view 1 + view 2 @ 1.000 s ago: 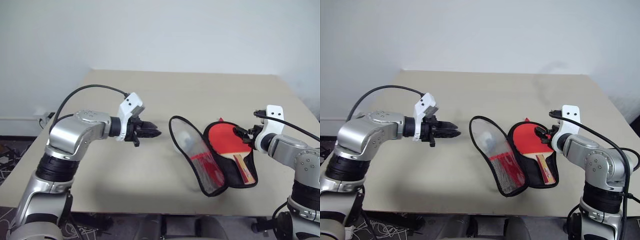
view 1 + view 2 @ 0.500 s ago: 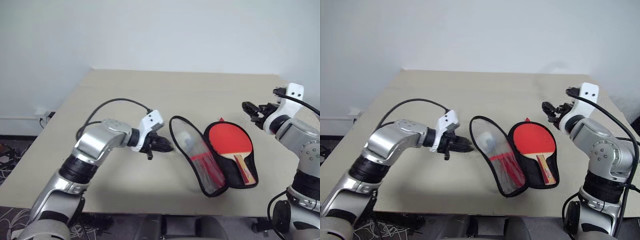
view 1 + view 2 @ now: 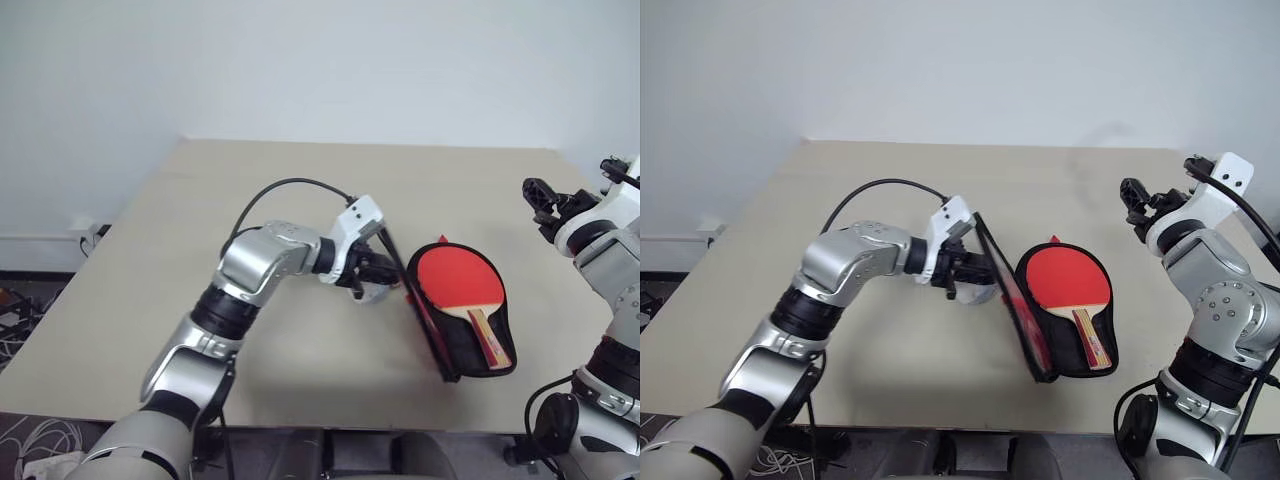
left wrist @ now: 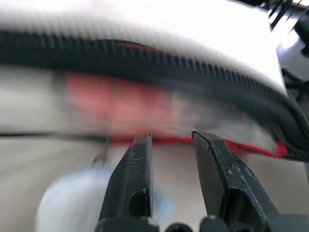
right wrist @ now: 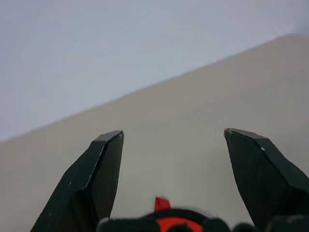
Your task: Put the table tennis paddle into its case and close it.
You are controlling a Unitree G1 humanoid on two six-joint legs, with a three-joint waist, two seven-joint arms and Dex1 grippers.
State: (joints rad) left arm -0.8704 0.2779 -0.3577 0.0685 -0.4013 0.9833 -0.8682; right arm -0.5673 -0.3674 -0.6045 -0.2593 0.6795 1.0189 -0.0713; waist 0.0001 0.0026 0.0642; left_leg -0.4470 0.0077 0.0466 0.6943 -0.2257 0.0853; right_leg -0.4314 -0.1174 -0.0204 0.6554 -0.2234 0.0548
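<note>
The table tennis paddle [image 3: 458, 278] lies red face up in the lower half of the case [image 3: 500, 358], its wooden handle [image 3: 487, 335] pointing toward the table's near edge. The case's flap [image 3: 425, 320] stands up on edge beside the paddle, tilted over it. My left gripper [image 3: 392, 270] is against the flap's outer side near its top. In the left wrist view its fingers [image 4: 140, 159] stand a little apart with nothing between them, just under the zip edge [image 4: 159, 58]. My right gripper [image 3: 540, 195] hangs open in the air, off to the right of the case.
A pale fuzzy ball [image 3: 370, 293] rests on the tan table [image 3: 250, 200] just under my left gripper. The case sits near the table's front right part. A white wall stands behind the table.
My left gripper moved right to the flap, which swung from lying flat up onto its edge. My right gripper rose and drew away from the paddle, to the right.
</note>
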